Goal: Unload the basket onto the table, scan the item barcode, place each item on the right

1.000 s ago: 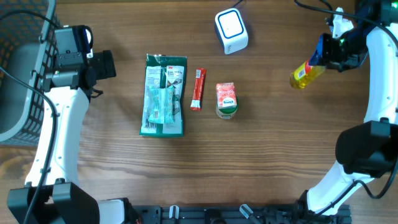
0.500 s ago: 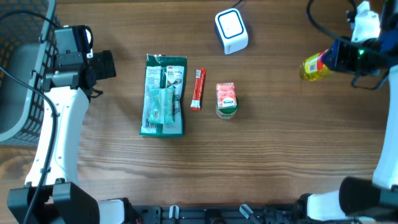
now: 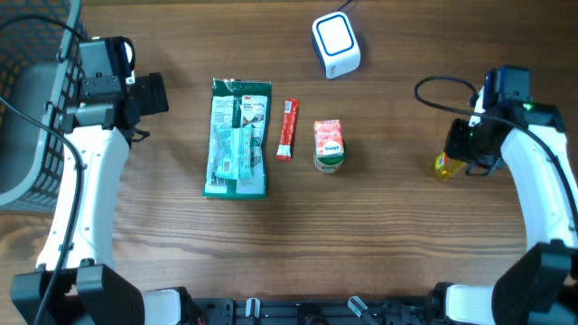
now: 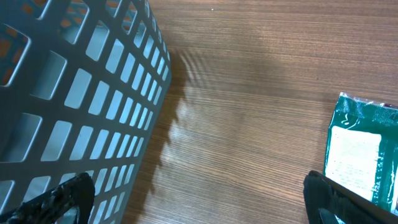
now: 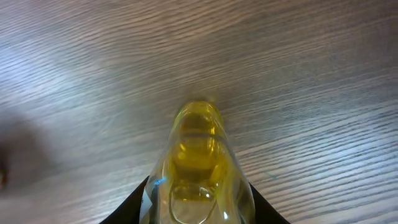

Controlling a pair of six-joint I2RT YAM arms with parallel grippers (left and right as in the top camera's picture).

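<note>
The item in hand is a clear bottle of yellow liquid (image 3: 442, 166) (image 5: 198, 149); my right gripper (image 3: 461, 151) (image 5: 199, 208) is shut on it at the right side of the table, the bottle pointing down at the wood. The white barcode scanner (image 3: 336, 43) stands at the back centre, well left of the bottle. A barcode shows on the bottle. My left gripper (image 3: 150, 95) (image 4: 196, 199) hangs open and empty between the basket and the green packet.
A green packet (image 3: 239, 137) (image 4: 364, 149), a red stick sachet (image 3: 287, 129) and a small red-and-green carton (image 3: 329, 145) lie in a row mid-table. A grey mesh basket (image 3: 23, 99) (image 4: 62, 93) stands at the left edge.
My right arm has carried the bottle from the back right corner forward and down to the right middle of the table. The left arm has not moved.
</note>
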